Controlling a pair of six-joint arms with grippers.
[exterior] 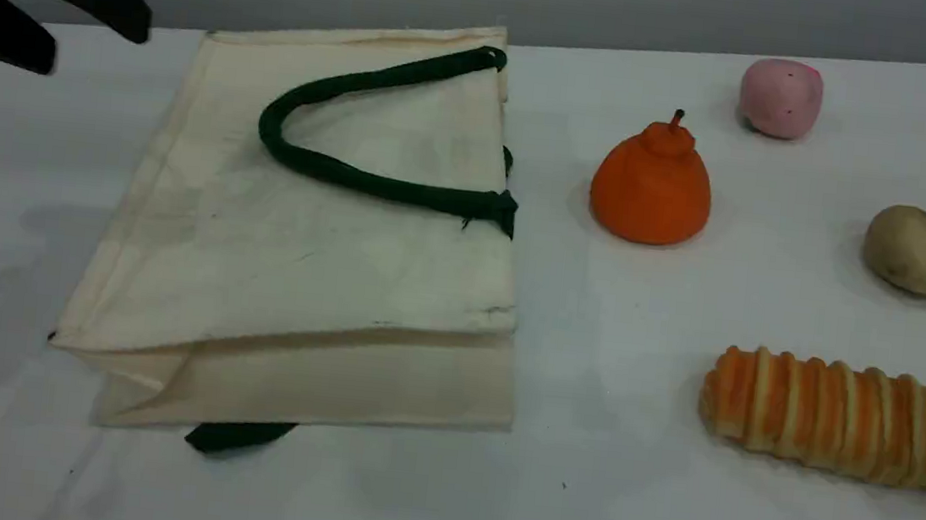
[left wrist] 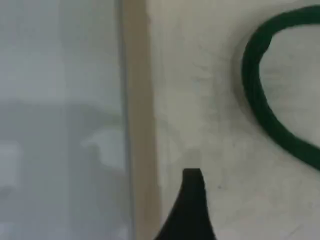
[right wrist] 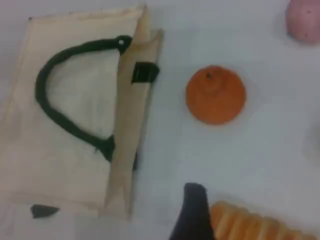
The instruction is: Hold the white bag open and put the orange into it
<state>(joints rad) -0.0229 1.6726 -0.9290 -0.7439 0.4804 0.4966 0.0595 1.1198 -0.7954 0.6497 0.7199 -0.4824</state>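
Note:
The white bag (exterior: pixel 301 261) lies flat on the table with its mouth edge facing right, and one dark green handle (exterior: pixel 327 166) is looped on top of it. To its right the orange (exterior: pixel 651 189) stands upright, stem up, apart from the bag. My left gripper (exterior: pixel 97 46) hovers open at the far left, above the bag's back left corner. In the left wrist view its fingertip (left wrist: pixel 192 195) shows over the bag's cloth (left wrist: pixel 210 100). The right wrist view looks down on the bag (right wrist: pixel 30 150) and the orange (right wrist: pixel 215 95), and the right fingertip (right wrist: pixel 194 210) holds nothing.
A pink ball (exterior: pixel 781 97) sits behind the orange at the back right. A brown potato (exterior: pixel 917 251) lies at the right edge. A striped bread loaf (exterior: pixel 843 418) lies in front of it. A second green handle end (exterior: pixel 238 435) pokes out under the bag's front.

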